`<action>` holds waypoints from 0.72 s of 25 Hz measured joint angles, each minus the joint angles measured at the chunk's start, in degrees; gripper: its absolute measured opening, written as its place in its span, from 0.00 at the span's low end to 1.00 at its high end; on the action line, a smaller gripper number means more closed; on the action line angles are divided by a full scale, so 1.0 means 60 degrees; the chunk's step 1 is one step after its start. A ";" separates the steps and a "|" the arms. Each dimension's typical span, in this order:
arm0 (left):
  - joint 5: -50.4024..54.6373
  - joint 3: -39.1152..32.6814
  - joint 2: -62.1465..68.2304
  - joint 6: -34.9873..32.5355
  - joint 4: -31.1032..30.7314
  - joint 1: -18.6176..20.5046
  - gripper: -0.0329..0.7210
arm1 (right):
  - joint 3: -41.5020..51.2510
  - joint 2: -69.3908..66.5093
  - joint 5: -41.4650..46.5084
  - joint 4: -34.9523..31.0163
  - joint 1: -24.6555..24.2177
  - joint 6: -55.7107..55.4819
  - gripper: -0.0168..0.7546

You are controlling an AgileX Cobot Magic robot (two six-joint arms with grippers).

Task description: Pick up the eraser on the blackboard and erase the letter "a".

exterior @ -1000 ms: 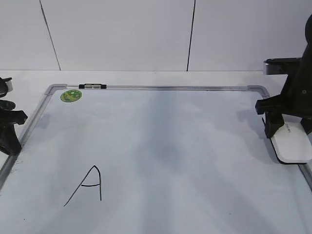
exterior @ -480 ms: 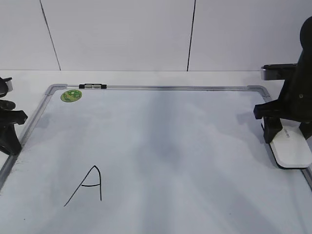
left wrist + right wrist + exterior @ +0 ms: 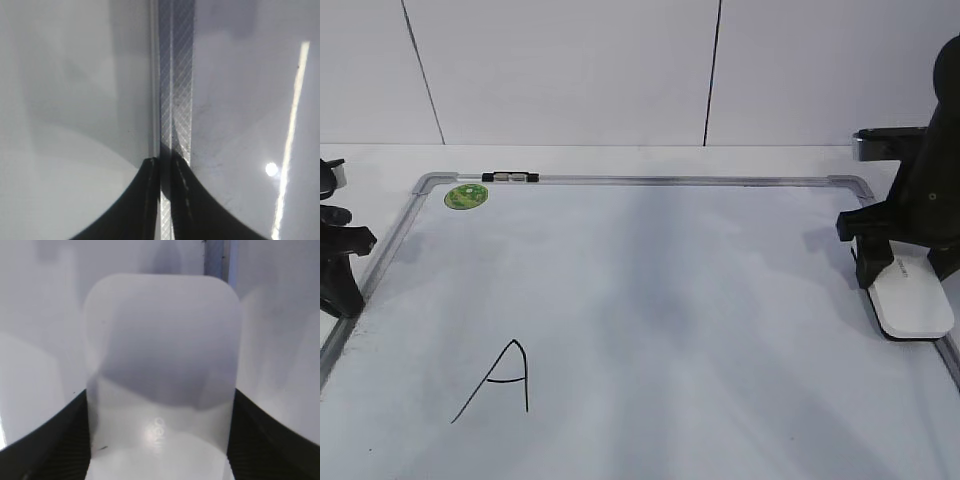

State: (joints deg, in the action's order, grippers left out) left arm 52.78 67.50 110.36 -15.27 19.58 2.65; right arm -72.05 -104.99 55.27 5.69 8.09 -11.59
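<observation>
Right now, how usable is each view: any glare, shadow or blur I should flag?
Exterior view: sharp, soft arm shadows across the blackboard, the capital A crisp. Left wrist view: bright glare streak and spot at right, the left tool dark against the frame. Right wrist view: too close, the eraser soft-focused with a shadow across it, its lettering unreadable, the right tool flanking it.

Board surface of the blackboard point(image 3: 670, 300) lies open across its middle; only the flat capital "A" point(image 3: 498, 382) marks it, no raised thing. Right gripper point(image 3: 905, 265) and eraser point(image 3: 912, 303) occupy the right edge. Left gripper point(image 3: 340, 262) blocks the left frame rail.
</observation>
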 joint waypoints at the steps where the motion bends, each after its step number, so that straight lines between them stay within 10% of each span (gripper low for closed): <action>1: 0.0000 0.0000 0.0000 -0.0018 0.0000 0.0000 0.10 | 0.0000 -0.0062 -0.0005 0.0000 0.0000 0.0000 0.76; 18: 0.0000 0.0000 0.0000 -0.0018 0.0017 0.0000 0.11 | 0.0000 -0.0491 -0.0272 -0.0070 0.0000 0.0000 0.80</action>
State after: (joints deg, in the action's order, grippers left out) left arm 52.78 67.50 110.36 -15.38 19.68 2.65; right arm -72.05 -107.94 53.63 5.27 8.09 -11.59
